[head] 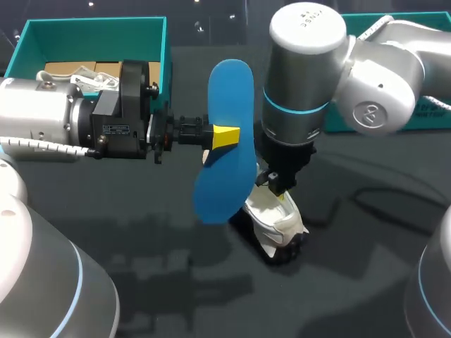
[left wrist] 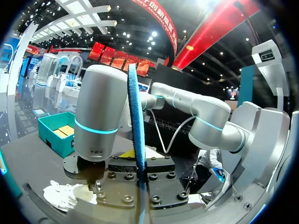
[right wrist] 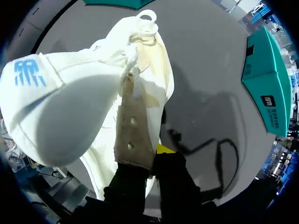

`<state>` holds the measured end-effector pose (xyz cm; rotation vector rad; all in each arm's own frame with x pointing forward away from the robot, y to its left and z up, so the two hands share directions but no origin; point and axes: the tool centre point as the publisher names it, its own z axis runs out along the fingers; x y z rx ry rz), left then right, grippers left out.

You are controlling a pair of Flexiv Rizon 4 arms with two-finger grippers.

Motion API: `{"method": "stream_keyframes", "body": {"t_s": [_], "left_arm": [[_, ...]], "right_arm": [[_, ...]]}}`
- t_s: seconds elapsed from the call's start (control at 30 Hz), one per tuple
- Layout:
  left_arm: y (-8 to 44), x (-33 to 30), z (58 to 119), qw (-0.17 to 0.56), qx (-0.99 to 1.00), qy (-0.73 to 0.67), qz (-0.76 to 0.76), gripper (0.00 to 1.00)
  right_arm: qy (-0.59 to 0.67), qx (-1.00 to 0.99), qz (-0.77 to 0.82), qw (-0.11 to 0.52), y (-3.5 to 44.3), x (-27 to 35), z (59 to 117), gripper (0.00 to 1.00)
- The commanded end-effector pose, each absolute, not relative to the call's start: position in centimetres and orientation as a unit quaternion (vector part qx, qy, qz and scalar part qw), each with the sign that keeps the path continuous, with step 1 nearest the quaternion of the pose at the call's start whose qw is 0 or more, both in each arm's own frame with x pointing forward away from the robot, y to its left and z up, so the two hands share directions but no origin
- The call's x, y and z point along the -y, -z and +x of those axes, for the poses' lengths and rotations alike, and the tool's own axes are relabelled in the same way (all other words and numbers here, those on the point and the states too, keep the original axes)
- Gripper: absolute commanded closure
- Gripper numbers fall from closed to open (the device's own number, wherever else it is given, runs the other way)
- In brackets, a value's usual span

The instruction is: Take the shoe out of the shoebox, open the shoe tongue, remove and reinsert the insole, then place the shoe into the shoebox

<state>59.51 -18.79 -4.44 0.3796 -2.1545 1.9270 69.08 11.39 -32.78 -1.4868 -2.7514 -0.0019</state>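
My left gripper (head: 224,136) is shut on a blue insole (head: 229,91) and holds it upright above the middle of the table. In the left wrist view the insole (left wrist: 137,121) shows edge-on between the fingers. Below and to its right, a white shoe (head: 278,224) rests on the dark table. My right gripper (head: 278,189) points down into it. In the right wrist view that gripper (right wrist: 152,161) is shut on the tan eyelet strip (right wrist: 132,133) of the shoe's upper, beside the big white tongue (right wrist: 46,107).
The teal shoebox (head: 91,24) stands open at the back left with paper inside. A second teal box stands at the back right, behind my right arm; it also shows in the right wrist view (right wrist: 268,88). The two arms stand close together.
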Motion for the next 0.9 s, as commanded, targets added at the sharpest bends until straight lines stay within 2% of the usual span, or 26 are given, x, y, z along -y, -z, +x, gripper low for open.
{"method": "stream_keyframes", "body": {"t_s": [0.03, 0.23, 0.3, 0.47, 0.9], "left_arm": [[4.53, 18.95, 59.47, 0.112, 0.734, -0.658, 0.130, 1.00], [4.53, 18.95, 59.47, 0.112, 0.734, -0.658, 0.130, 1.00], [4.53, 18.95, 59.47, 0.112, 0.734, -0.658, 0.130, 1.00], [4.53, 18.95, 59.47, 0.112, 0.734, -0.658, 0.130, 1.00], [4.53, 18.95, 59.47, 0.112, 0.734, -0.658, 0.130, 1.00]], "right_arm": [[-0.004, 0.795, -0.606, -0.017, 32.45, -11.25, 68.58, 1.00], [-0.023, 0.762, -0.647, -0.020, 32.73, -11.36, 68.53, 1.00], [-0.020, 0.737, -0.675, 0.004, 32.87, -11.44, 68.53, 1.00], [-0.010, 0.701, -0.713, 0.017, 32.95, -11.41, 68.41, 1.00], [0.006, 0.718, -0.696, 0.033, 33.35, -11.53, 67.71, 1.00]]}}
